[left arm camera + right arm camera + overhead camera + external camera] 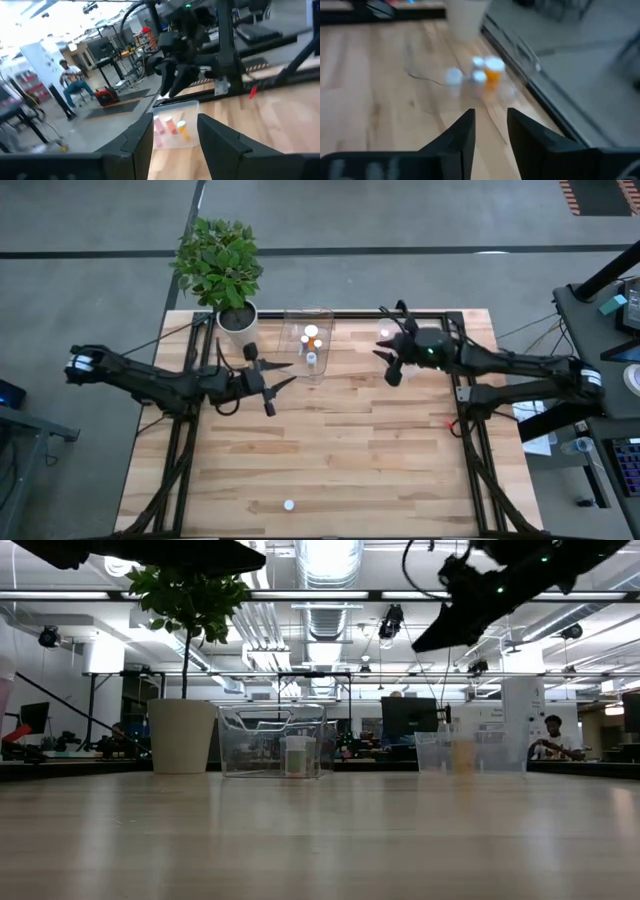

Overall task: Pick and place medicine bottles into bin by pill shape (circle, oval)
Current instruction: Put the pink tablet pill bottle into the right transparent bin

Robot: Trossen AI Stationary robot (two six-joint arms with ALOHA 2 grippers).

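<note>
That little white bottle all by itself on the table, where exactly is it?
In the high view, the lone white-topped bottle stands near the table's front edge, about midway across, far from both clear tubs at the back by the potted plant.

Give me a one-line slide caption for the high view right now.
Both end effectors, left and right, hover empty flanking the clear plastic tub; one small white-capped bottle remains near the wooden table's front edge.
</note>
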